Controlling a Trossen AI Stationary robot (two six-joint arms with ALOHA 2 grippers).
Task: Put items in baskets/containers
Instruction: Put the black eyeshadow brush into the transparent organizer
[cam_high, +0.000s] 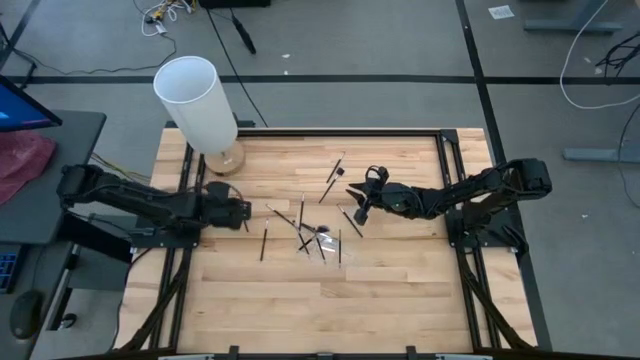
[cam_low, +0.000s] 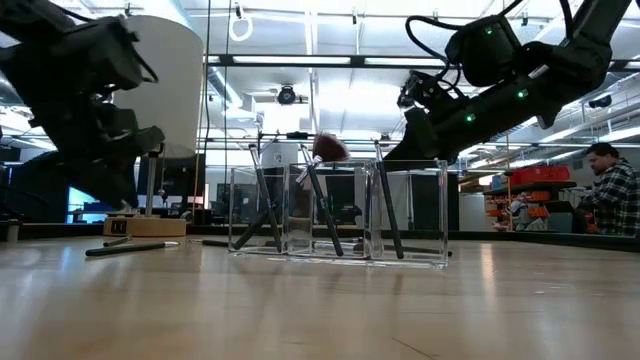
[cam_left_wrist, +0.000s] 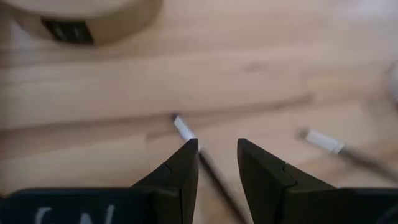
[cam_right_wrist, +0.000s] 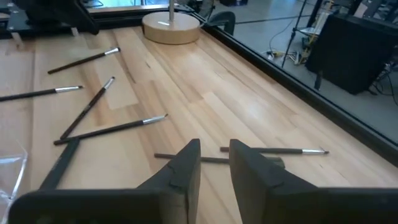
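Thin black brushes (cam_high: 335, 175) lie scattered on the wooden table around a clear holder (cam_high: 322, 243). In the low view the holder (cam_low: 415, 215) has several brushes (cam_low: 318, 200) standing in it, one with a fluffy reddish head. My left gripper (cam_high: 243, 212) is low over the table at the left, open, and a pale-ferruled brush (cam_left_wrist: 186, 132) runs between its fingers (cam_left_wrist: 180, 177) untouched. My right gripper (cam_high: 358, 213) hangs above the table behind the holder, narrowly open (cam_right_wrist: 214, 155) and holding nothing. A brush (cam_right_wrist: 180, 157) lies crosswise on the wood beneath its tips.
A tall white cylinder (cam_high: 195, 100) on a round wooden base (cam_left_wrist: 81, 18) stands at the back left corner. More brushes (cam_right_wrist: 112, 129) lie toward it. A black metal frame (cam_high: 440, 140) borders the table. A person (cam_low: 610, 190) sits far off in the room.
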